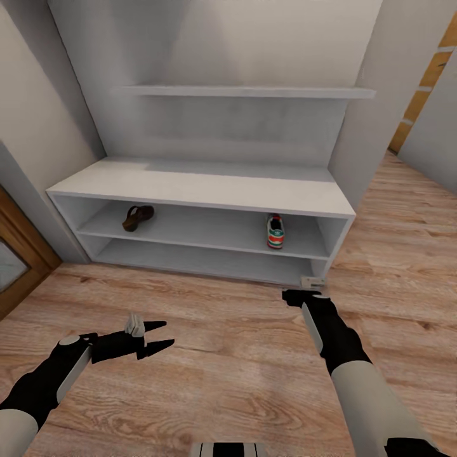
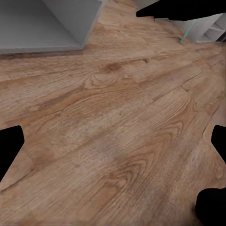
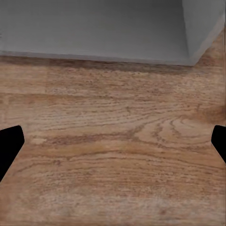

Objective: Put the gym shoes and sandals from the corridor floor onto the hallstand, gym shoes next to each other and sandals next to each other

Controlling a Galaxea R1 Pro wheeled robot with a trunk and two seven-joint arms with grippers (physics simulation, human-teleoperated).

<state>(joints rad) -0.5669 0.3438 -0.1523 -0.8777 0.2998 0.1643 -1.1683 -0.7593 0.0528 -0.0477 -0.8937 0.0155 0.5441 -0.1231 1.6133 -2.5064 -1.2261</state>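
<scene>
The pale-grey hallstand point(image 1: 203, 184) stands against the wall ahead. On its upper open tier lie one dark brown sandal point(image 1: 138, 218) at the left and one white gym shoe point(image 1: 275, 231) with green and red trim at the right, far apart. My left gripper point(image 1: 162, 334) hangs open and empty over the corridor floor point(image 1: 222, 355) in front of the rack's left half; the floor point(image 2: 113, 117) lies between its fingertips point(image 2: 9, 146). My right gripper point(image 1: 306, 295) is open and empty, low by the hallstand's bottom right corner point(image 3: 141, 33), fingers pointing down at the floor in front of the rack.
A wood-framed door point(image 1: 16, 254) is at the left, close to the rack's side. Walls flank the hallstand, and the corridor runs on past its right side point(image 1: 412, 209). My right arm point(image 2: 188, 9) crosses the far end of the left wrist view.
</scene>
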